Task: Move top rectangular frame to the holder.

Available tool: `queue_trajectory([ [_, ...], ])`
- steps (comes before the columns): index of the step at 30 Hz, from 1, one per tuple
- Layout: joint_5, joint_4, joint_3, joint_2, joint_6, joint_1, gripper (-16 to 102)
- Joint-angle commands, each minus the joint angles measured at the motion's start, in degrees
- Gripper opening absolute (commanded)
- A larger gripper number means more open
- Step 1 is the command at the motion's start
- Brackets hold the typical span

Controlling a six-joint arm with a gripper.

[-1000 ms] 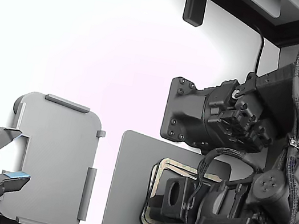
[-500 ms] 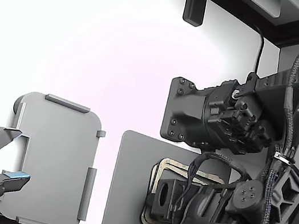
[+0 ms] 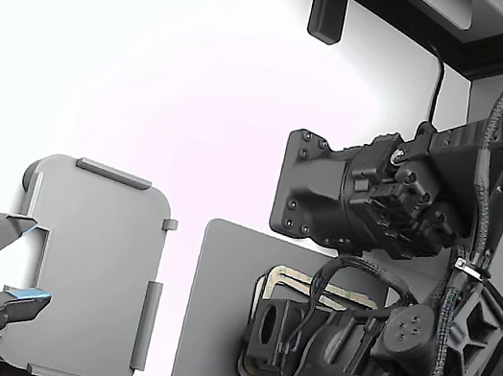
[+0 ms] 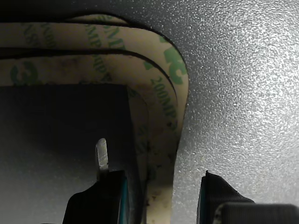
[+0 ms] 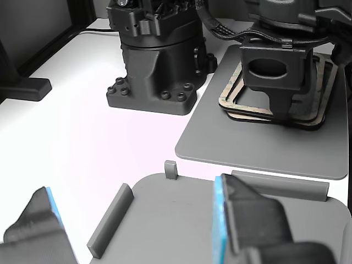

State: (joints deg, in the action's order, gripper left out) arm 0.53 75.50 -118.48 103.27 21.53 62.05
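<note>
Currently my pincer [image 4: 159,196] is parted, its dark fingers straddling one side of the top rectangular frame [image 4: 161,135], a thin tan band with green print and rounded corners. It tops a stack on the pebbled grey mat [image 4: 243,93]. Smooth light-grey holder [image 3: 86,271] lies apart on the worktop [image 3: 156,64].

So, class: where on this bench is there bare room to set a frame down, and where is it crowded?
The holder is bare between its raised tabs. The white table beyond it is bare too. The dark mat is free along its holder-side strip. It is crowded at the frame stack, where the gripper sits.
</note>
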Motion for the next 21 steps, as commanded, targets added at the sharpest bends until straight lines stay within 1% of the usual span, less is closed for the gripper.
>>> queue_trajectory([
  [1,-0.35,-0.35,1.58,0.7,-0.7,-1.14,56],
  [11,-0.44,-0.53,1.93,0.26,-2.55,-1.23,51],
  [15,-0.88,-0.44,1.93,0.0,-2.64,-1.23,46],
  [21,-0.97,-0.35,1.85,-0.18,-2.64,-1.23,45],
])
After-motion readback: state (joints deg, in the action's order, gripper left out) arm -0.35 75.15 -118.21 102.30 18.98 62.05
